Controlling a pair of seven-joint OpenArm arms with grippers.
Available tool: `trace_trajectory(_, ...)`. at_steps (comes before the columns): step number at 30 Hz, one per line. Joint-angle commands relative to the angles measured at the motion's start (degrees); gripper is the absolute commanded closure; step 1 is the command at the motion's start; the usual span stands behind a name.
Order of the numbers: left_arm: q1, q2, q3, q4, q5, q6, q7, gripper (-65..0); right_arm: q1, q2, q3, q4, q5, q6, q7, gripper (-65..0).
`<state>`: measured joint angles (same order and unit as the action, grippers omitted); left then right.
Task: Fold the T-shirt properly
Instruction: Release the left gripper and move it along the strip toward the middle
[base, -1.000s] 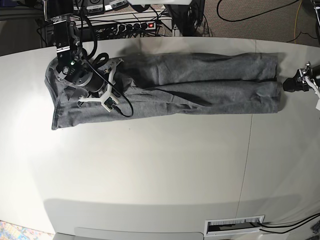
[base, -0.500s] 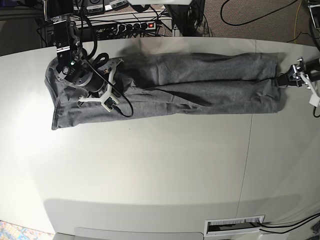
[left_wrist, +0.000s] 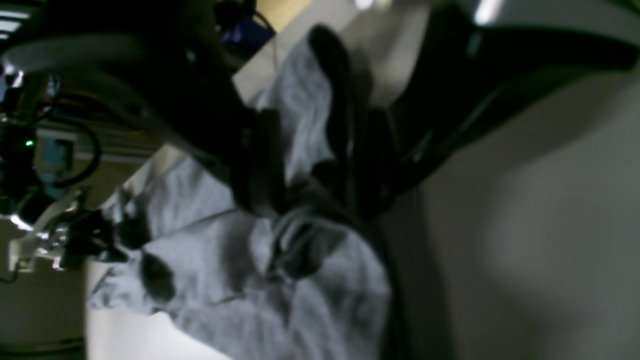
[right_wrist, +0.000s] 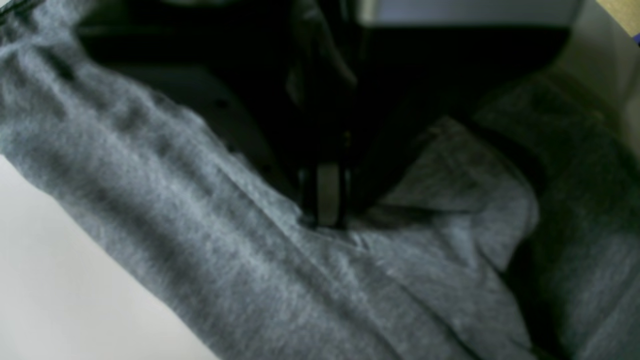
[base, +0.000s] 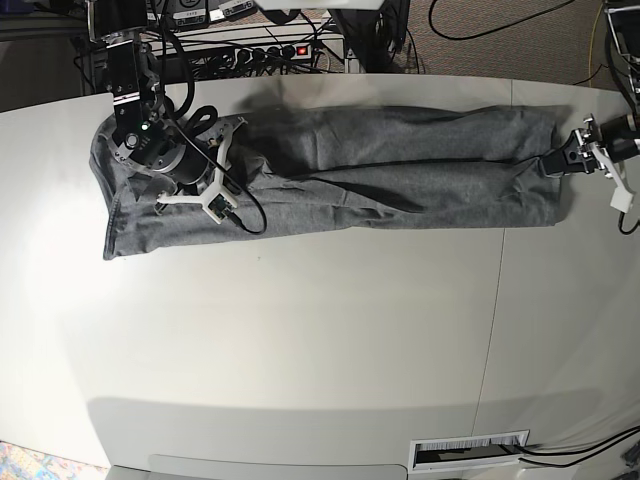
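Left wrist: the left end effector is partly open, its fingers straddling a bunched edge of the T-shirt.

Right wrist: the right end effector is pressed together, pinching T-shirt cloth.

Base: the T-shirt lies folded lengthwise across the table at 12 o'clock.

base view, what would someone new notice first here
A long grey T-shirt folded into a narrow band stretches across the far half of the white table. The right gripper is down on the shirt's end at that view's left, fingers shut. The left gripper is at the opposite end, its open fingers straddling the cloth's edge.
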<state>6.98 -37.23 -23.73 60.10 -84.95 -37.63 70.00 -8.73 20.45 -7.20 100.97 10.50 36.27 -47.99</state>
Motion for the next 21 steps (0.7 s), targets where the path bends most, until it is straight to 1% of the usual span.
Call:
trace_trajectory(1, -0.35, -0.68, -0.35, 0.59, -0.05, 0.00, 0.28, -26.0, 0.31, 0.66, 0.17, 0.33, -1.09, -0.11, -1.68, -0.8)
trace_trajectory(5, -0.35, 0.35, -0.35, 0.59, -0.05, 0.02, 0.28, -22.5, 0.31, 0.66, 0.17, 0.33, -1.11, -0.11, -1.70, -0.8)
trace_trajectory(7, -0.48, 0.72, -0.35, 0.59, -0.05, 0.02, 0.37, -19.2, 0.31, 0.66, 0.17, 0.33, -1.09, -0.11, -1.68, -0.8)
trace_trajectory(9, -0.59, 0.72, -0.35, 0.66, -0.05, 0.04, 0.94, -12.9, 0.31, 0.66, 0.17, 0.33, -1.11, -0.13, -1.68, -0.8)
trace_trajectory(11, -1.01, 0.70, -0.35, 0.66, -0.05, -0.02, 1.81, -3.6, 0.31, 0.66, 0.17, 0.33, -1.11, -0.13, -1.68, -0.8)
trace_trajectory(12, -1.36, 0.70, -0.35, 0.66, -0.05, -0.04, 2.71, 0.0, 0.31, 0.66, 0.17, 0.33, -1.11, -0.11, -1.66, -0.8)
trace_trajectory(14, -2.45, 0.70, -0.37, 0.94, -0.05, -1.29, 4.66, 0.0, 0.31, 0.66, 0.17, 0.33, -1.11, -0.11, -1.64, -0.8)
trace_trajectory(17, -3.52, 0.70, -0.37, 3.10, -0.05, -1.22, 5.57, 0.0, 0.28, 0.66, 0.17, 0.33, -1.09, -0.11, -1.53, -0.8)
trace_trajectory(21, -3.48, 0.72, -0.37, 9.57, -0.05, -1.22, 5.92, 0.0, 0.31, 0.63, 0.17, 0.33, -1.11, -0.11, -1.42, -0.8)
